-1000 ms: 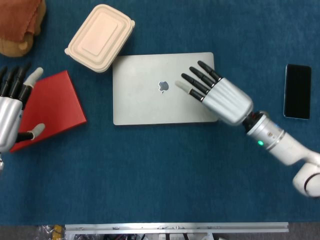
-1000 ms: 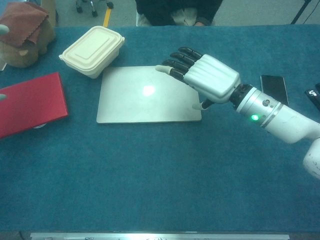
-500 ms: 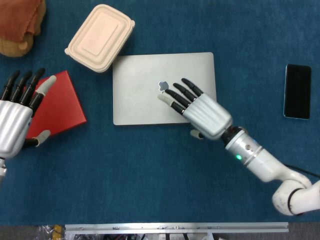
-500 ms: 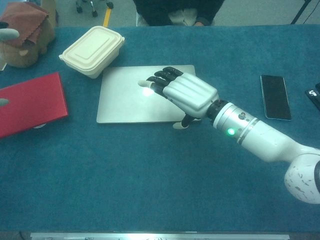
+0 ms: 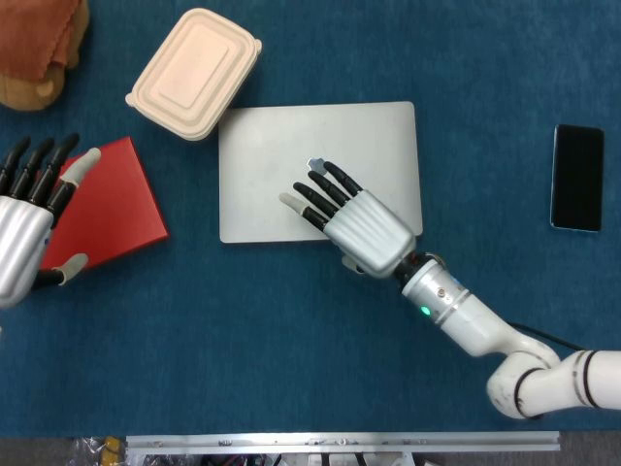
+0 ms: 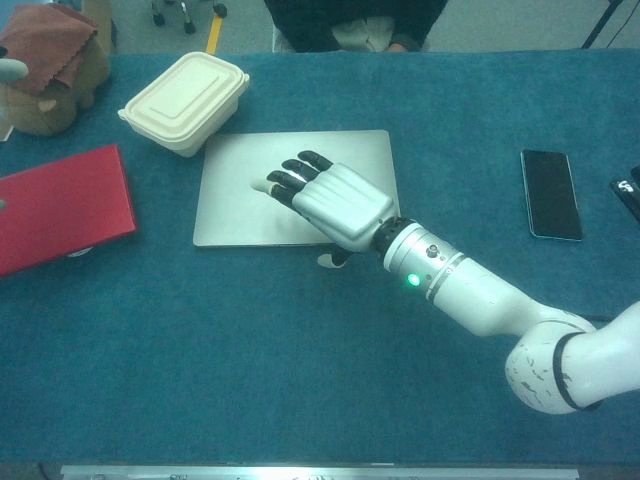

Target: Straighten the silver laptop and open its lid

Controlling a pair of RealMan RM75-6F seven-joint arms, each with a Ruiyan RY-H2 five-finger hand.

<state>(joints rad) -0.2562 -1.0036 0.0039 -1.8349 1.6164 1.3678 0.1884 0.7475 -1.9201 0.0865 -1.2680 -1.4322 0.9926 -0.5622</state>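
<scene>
We see the right robot hand (image 5: 357, 225) flat over the closed silver laptop (image 5: 281, 155), fingers apart, holding nothing; left robot hand (image 5: 24, 228) spread beside the laptop, over the red book (image 5: 112, 209).

A blue carpet-like cloth (image 6: 300, 340) is covering the whole table. A metal rail (image 5: 340, 442) is running along its near edge. Beyond the far edge, grey floor (image 6: 500, 25) is showing, with a yellow line (image 6: 214, 32) and chair casters (image 6: 185, 12) standing on it.
</scene>
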